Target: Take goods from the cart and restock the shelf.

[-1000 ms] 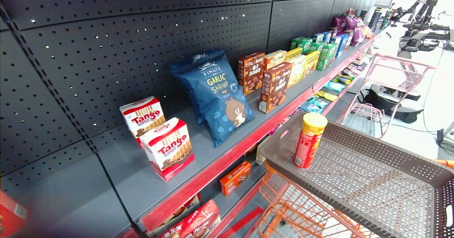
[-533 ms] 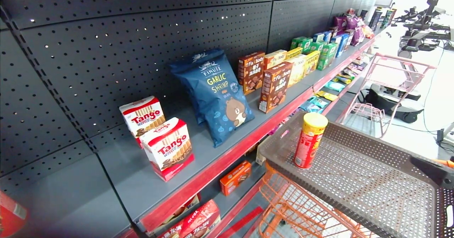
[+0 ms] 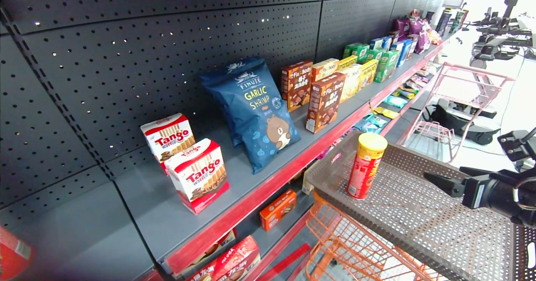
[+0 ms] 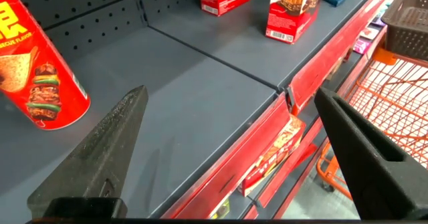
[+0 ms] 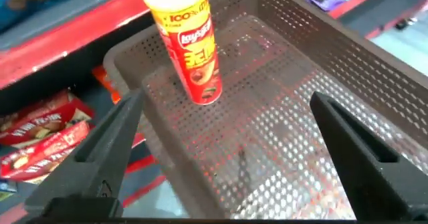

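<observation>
Red with a yellow lid, the chip can [image 3: 365, 166] is seen upright in the cart's brown tray [image 3: 418, 222] in the head view, with the right gripper [image 3: 443, 173] held apart from it. From the left wrist, the left gripper [image 4: 227, 164] is shown spread wide over the grey shelf [image 4: 200, 97], near another red can [image 4: 40, 77]. From the right wrist, the right gripper's jaws are shown wide too, above the tray and clear of the chip can.

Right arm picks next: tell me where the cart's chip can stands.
Head view, right of centre: the chip can stands upright in the cart's brown tray, at the corner nearest the shelf, with the right gripper off to its right.
</observation>
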Available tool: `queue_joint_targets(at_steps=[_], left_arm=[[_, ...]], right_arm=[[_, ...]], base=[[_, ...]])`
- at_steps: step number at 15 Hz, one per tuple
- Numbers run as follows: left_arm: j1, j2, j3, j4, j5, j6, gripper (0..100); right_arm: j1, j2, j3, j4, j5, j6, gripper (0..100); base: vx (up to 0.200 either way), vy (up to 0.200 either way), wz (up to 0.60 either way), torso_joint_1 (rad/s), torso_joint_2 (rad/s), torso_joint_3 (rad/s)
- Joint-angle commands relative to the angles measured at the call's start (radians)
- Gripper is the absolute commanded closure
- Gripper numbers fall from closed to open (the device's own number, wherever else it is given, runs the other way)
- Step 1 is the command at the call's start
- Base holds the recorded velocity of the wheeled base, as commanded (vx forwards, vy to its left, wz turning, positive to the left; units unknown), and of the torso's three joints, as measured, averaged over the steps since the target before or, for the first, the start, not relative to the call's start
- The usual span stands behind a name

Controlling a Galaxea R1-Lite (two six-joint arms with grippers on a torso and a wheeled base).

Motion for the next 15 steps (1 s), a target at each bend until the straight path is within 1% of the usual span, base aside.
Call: queue_joint_targets(at_steps=[1,4,7,8,11,13,15], left_arm=[[0.0,0.0,-0.001,0.0,0.0,0.0,0],[0.0,0.0,0.001,0.0,0.0,0.0,0],[0.0,0.0,-0.001,0.0,0.0,0.0,0],[0.0,0.0,-0.001,0.0,0.0,0.0,0],[0.0,0.0,-0.001,0.0,0.0,0.0,0],[0.0,0.0,0.001,0.0,0.0,0.0,0],[0.0,0.0,0.001,0.0,0.0,0.0,0]], right_arm=[[0.007,0.145,-0.003,-0.063,0.031,-0.014,0],[0.021,0.226,-0.017,-0.126,0.069,-0.028,0],[0.022,0.298,-0.044,-0.198,0.086,-0.051,0],[0.024,0.338,-0.066,-0.235,0.112,-0.051,0],[0.033,0.398,-0.086,-0.287,0.117,-0.054,0],[0.058,0.464,-0.129,-0.341,0.127,-0.059,0],[0.068,0.493,-0.181,-0.341,0.146,-0.06,0]], base=[[0.0,0.0,0.0,0.0,0.0,0.0],[0.0,0.0,0.0,0.0,0.0,0.0],[0.0,0.0,0.0,0.0,0.0,0.0],[0.0,0.0,0.0,0.0,0.0,0.0],[0.0,0.0,0.0,0.0,0.0,0.0],[0.0,0.0,0.0,0.0,0.0,0.0],[0.0,0.0,0.0,0.0,0.0,0.0]])
